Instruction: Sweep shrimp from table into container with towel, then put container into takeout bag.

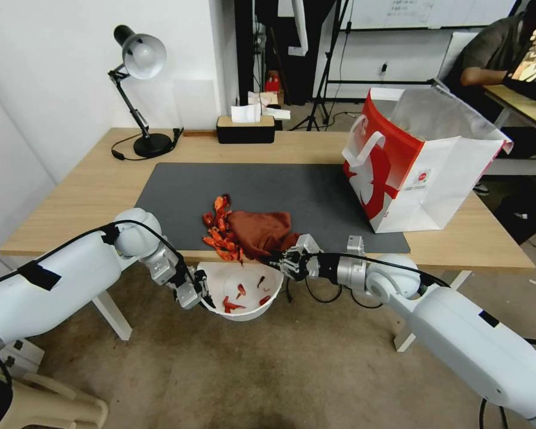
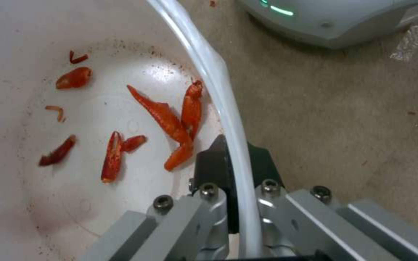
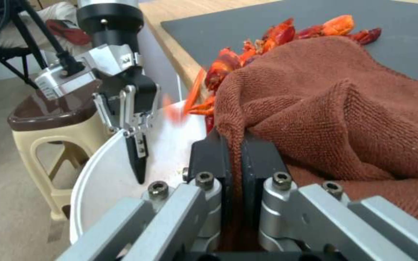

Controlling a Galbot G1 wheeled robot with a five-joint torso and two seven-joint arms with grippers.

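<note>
A pile of red-orange shrimp [image 1: 219, 229] lies at the front edge of the table [image 1: 89, 190], pressed against the rust-brown towel [image 1: 260, 231]. My right gripper [image 1: 278, 257] is shut on the towel's near edge [image 3: 286, 108], beside the shrimp [image 3: 277, 34]. Just below the table edge, the white container [image 1: 244, 292] hangs in the air, my left gripper [image 1: 203, 292] shut on its rim [image 2: 228, 108]. Several shrimp pieces [image 2: 165, 119] lie inside it, and one piece [image 3: 172, 110] is falling in. The red and white takeout bag [image 1: 420, 161] stands open at the table's right.
A black desk lamp [image 1: 138, 89] and a tissue box [image 1: 245, 128] stand along the table's far edge. The dark grey mat [image 1: 315, 190] covers the middle. A beige stool [image 3: 49, 145] stands on the floor by my left arm.
</note>
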